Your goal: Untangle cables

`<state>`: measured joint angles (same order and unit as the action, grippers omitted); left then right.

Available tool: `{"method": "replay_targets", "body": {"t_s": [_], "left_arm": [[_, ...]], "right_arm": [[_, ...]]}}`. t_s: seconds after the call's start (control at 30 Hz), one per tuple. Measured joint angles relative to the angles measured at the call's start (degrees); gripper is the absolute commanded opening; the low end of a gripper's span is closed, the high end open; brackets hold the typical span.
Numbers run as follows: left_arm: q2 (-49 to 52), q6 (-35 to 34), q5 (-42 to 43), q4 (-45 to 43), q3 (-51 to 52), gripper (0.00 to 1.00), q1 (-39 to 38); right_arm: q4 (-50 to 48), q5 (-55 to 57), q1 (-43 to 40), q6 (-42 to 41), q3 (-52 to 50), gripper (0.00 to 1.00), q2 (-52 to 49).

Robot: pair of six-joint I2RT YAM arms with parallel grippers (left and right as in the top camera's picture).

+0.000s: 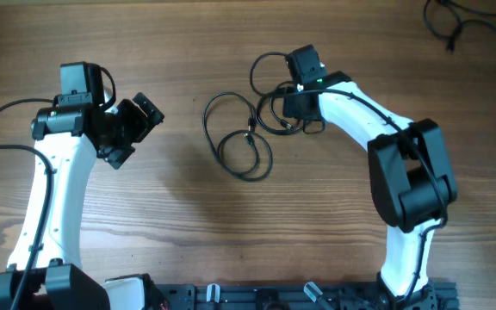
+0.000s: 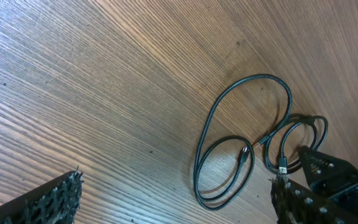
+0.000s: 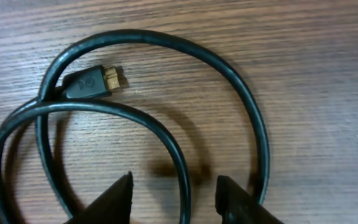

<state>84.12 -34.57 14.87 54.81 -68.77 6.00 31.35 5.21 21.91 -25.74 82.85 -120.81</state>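
Though perhaps tangled, thin black cables (image 3: 143, 37).

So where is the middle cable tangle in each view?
Overhead: tangle at centre, its right end under the right claw.
Left wrist: tangle right of centre, right claw at lower right.
Right wrist: tangle loops fill the frame, right claw at the bottom.
Shared landmark: the right claw.

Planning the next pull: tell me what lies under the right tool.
Under the open right tool lie loops of black cable on the wooden table; one strand runs between its jaws, a gold-tipped plug beyond. From overhead, the tool covers where those loops cross.
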Motion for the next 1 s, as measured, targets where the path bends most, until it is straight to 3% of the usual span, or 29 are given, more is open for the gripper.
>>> {"method": "replay_targets", "body": {"t_s": [0.07,0.17,0.4,0.63,0.7,0.87,1.0], "left_arm": [[0.0,0.0,0.0,0.0,0.0,1.0,0.0],[0.0,0.0,0.0,0.0,0.0,1.0,0.0],[0.0,0.0,0.0,0.0,0.0,1.0,0.0],[0.0,0.22,0.31,0.02,0.0,1.0,0.0],[0.0,3.5,5.33,-0.7,0.0,1.0,0.07],[0.0,18.56,29.94,-1.09,0.0,1.0,0.07],[0.0,21.73,35.04,-1.14,0.0,1.0,-1.38]], "right_arm": [[-1.07,-0.02,0.0,0.57,0.0,0.36,-0.66],[-1.42,0.2,0.0,1.42,0.0,0.04,-1.11],[1.84,0.59,-0.11,1.62,2.34,0.04,-0.17],[2.75,-4.04,-1.29,0.35,4.68,0.04,27.69],[2.84,-10.43,-1.29,-3.39,4.83,0.04,30.67],[6.21,-18.18,-0.24,-8.13,4.72,0.04,30.82],[7.67,-19.69,3.76,-8.72,4.72,0.04,30.82]]}}
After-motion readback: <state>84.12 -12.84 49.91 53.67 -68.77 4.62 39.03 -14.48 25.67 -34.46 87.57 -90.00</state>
